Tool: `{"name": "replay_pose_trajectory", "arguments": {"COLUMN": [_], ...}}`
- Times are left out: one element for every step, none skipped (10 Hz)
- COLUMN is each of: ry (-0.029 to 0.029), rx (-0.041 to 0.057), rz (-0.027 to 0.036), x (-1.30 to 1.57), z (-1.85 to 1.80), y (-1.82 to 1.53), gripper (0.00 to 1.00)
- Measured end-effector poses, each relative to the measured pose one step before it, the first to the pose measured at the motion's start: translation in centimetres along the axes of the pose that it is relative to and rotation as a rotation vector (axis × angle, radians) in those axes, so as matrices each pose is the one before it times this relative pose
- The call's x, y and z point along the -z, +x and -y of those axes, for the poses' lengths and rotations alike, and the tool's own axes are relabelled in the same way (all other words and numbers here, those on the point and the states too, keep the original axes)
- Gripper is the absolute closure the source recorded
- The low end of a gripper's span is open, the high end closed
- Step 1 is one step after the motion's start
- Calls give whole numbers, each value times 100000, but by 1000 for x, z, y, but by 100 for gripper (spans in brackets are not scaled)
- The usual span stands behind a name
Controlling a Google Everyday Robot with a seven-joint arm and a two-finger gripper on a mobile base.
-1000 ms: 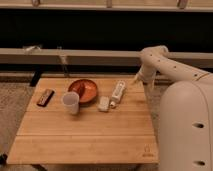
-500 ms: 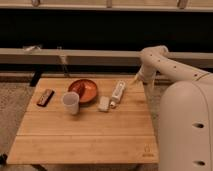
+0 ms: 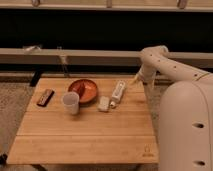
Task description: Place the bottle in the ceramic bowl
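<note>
The slim white bottle (image 3: 118, 92) lies on its side on the wooden table (image 3: 85, 135), its cap end toward the front. The reddish-orange ceramic bowl (image 3: 83, 90) sits to its left, with a gap between them. My gripper (image 3: 135, 80) hangs at the end of the white arm above the table's far right corner, just right of the bottle's far end and apart from it. It holds nothing that I can see.
A white translucent cup (image 3: 70, 102) stands in front of the bowl's left side. A small squarish white object (image 3: 104, 104) lies beside the bottle's cap end. A dark flat object (image 3: 45, 96) lies near the left edge. My white body (image 3: 187, 130) fills the right.
</note>
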Motion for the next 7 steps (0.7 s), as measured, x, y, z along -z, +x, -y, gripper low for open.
{"name": "replay_pose_trajectory", "arguments": {"ry": [-659, -140, -273, 169, 215, 349, 496], "rx": [637, 1168, 2240, 2056, 2531, 976, 1491], "rz": [-662, -1237, -1320, -539, -601, -177, -199], "x": [-24, 119, 1, -129, -72, -1, 87], "z": [-36, 239, 1082, 1425, 1719, 705, 636], "y": [-80, -112, -355, -337, -250, -50, 86], "gripper": [20, 20, 20, 20, 20, 20, 20]}}
